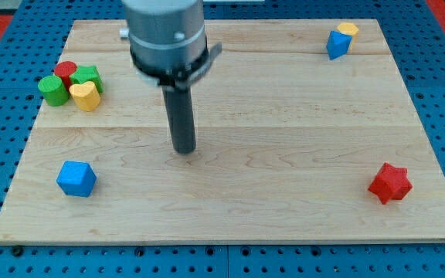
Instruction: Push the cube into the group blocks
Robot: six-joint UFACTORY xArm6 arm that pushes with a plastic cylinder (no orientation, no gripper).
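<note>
A blue cube (76,178) lies near the board's lower left. A group of blocks sits at the upper left: a red cylinder (66,71), a green cylinder (52,89), a green block (88,77) and a yellow heart-shaped block (85,96), all touching. My tip (184,150) rests on the board near the middle, well to the right of the blue cube and of the group, touching no block.
A blue block (336,45) and a yellow block (348,31) sit together at the upper right. A red star (390,183) lies at the lower right. The wooden board (284,116) rests on a blue pegboard.
</note>
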